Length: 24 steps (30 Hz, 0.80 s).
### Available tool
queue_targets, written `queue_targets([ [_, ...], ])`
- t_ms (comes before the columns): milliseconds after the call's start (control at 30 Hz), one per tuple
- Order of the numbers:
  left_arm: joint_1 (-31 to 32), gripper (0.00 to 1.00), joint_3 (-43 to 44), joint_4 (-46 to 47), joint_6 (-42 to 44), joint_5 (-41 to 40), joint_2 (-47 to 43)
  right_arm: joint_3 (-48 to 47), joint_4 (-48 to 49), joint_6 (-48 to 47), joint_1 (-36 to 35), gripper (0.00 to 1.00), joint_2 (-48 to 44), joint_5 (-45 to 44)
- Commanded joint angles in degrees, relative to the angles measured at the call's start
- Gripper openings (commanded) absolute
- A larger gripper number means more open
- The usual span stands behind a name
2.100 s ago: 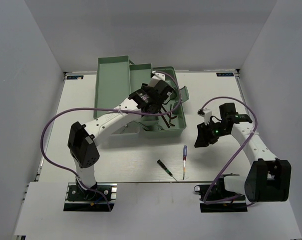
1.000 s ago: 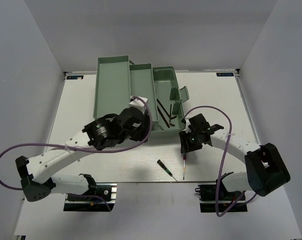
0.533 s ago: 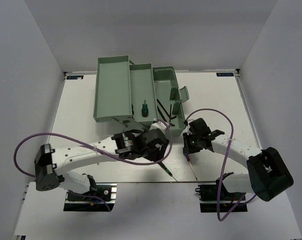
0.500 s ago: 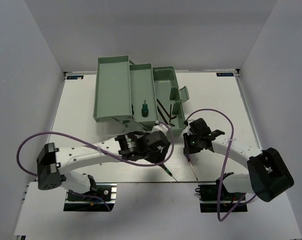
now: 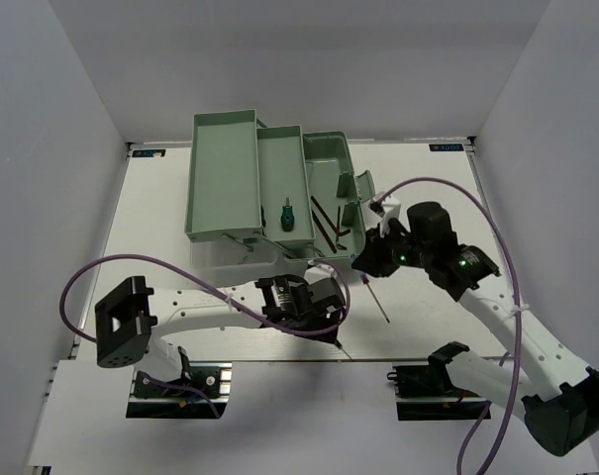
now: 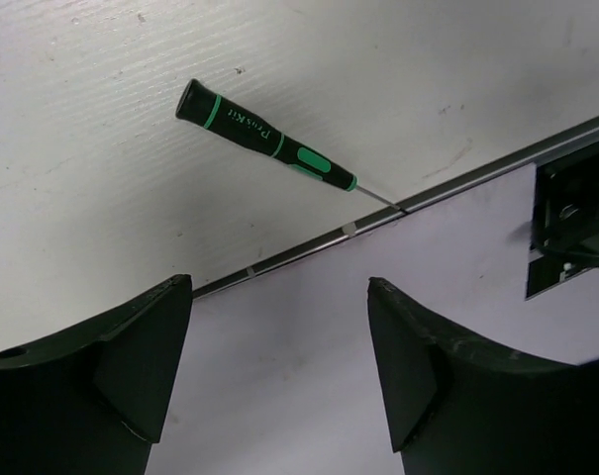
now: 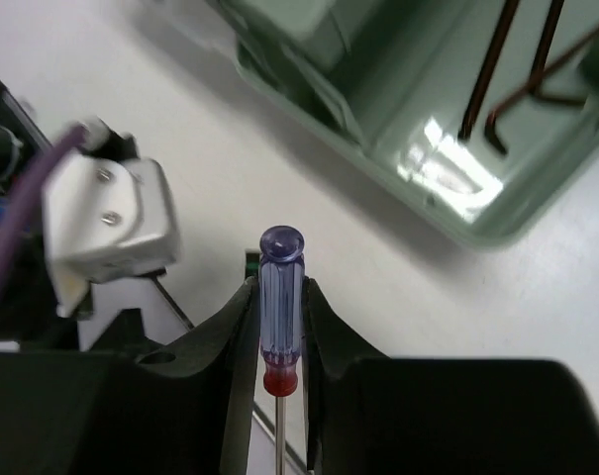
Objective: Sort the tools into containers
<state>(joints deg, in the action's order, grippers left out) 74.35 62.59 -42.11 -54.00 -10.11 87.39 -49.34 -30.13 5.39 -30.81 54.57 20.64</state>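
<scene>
Right tool point(image 7: 279, 289), centre right of top view: clamped on purple-handled screwdriver point(image 7: 280, 327). Left tool point(image 6: 279, 336): jaws stood apart above green-handled screwdriver point(image 6: 269, 148), which lay on worktop point(image 6: 101, 198), lower centre.

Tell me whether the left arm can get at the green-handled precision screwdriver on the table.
Probably yes. The left gripper hangs open right by the green-handled screwdriver, which lies alone on bare table, nothing between them. The right gripper, shut on the purple screwdriver, stands apart.
</scene>
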Motion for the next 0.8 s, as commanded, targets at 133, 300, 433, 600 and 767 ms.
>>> queue_targets([
  [133, 0.62, 0.82, -7.02, 4.40, -9.98, -5.52, -12.32, -13.75, 14.89, 2.34, 0.40, 0.00, 9.49, 3.52],
  [300, 0.62, 0.81, -10.47, 2.83, -12.88, -10.19, -26.10, -30.70, 26.06, 17.68, 0.13, 0.00, 27.42, 7.56],
  [433, 1.15, 0.81, -11.69, -1.04, -12.89, -13.61, -33.14, -44.86, 33.08, 26.68, -0.48, 0.00, 42.15, 11.16],
  [600, 1.15, 0.81, -12.92, -2.89, -13.41, -15.73, -39.22, -61.73, 38.30, 34.77, -2.32, 0.00, 51.86, 11.08],
  [767, 1.15, 0.81, -13.98, -3.60, -13.94, -15.73, -40.90, -81.04, 37.34, 43.39, -5.57, 0.00, 65.04, 9.87],
])
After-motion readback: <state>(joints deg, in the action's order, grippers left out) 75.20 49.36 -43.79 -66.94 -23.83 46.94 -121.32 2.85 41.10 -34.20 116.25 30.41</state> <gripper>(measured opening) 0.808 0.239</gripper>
